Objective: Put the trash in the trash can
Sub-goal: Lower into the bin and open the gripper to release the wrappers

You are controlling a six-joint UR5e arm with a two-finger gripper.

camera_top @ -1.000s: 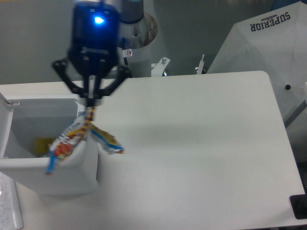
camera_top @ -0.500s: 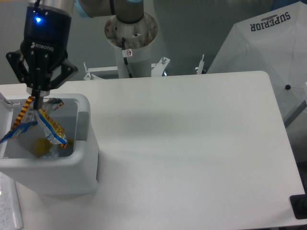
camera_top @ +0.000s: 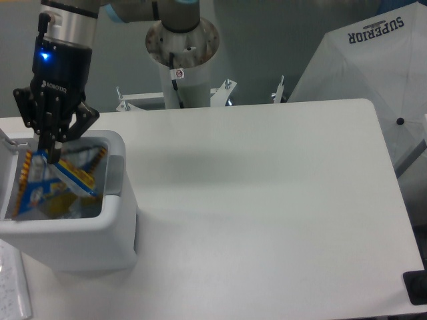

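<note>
While pinching the snack packet (camera_top: 53,181), hand (camera_top: 48,148) above white trash can (camera_top: 80,233).

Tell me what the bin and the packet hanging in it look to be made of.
The trash can looks like moulded white plastic: matte, smooth walls, rounded corners, grey side latch. The snack packet, held in the gripper jaws, looks like thin printed film, blue and yellow, creased and bent; plastic or foil-lined is unclear.
</note>
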